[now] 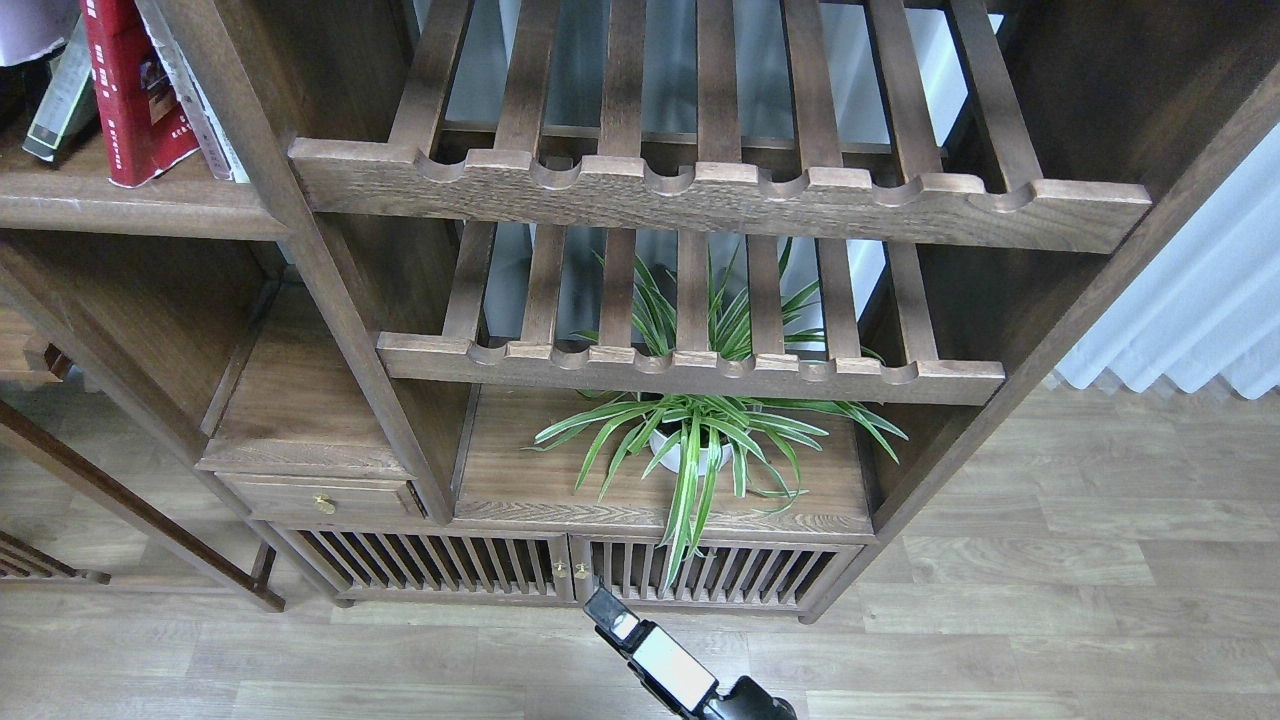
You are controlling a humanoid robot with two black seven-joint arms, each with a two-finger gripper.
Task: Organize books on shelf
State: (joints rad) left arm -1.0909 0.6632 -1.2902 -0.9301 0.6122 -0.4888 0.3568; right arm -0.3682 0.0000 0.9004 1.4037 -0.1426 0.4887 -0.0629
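Up in the top-left corner, the books stand on the shelf, the solid dark board with the rounded front edge. The red book stands near upright with its spine toward the camera and its lower corner just over the board's front edge. The grey-black book leans just beside it on the left, tilted so its foot kicks outward. The pale book leans on the right, between the red one and the cabinet's slanted post. All three are cut off by the frame, so their upper halves are hidden.

Only one gripper shows, low at the bottom centre and well apart from the books, in front of the slatted cabinet doors. It is seen end-on and dark; whether it is released or clenched I cannot tell, and it belongs to the right arm. Nothing is in it.

As paperbacks, these are likely light but floppy, with slick covers. A pinch at a corner would probably bend the cover, so the better hold is across the spine, mid-height, fingers on both covers. The leaning ones may slide if their neighbour is pulled. The potted plant sits lower down, clear of the work.
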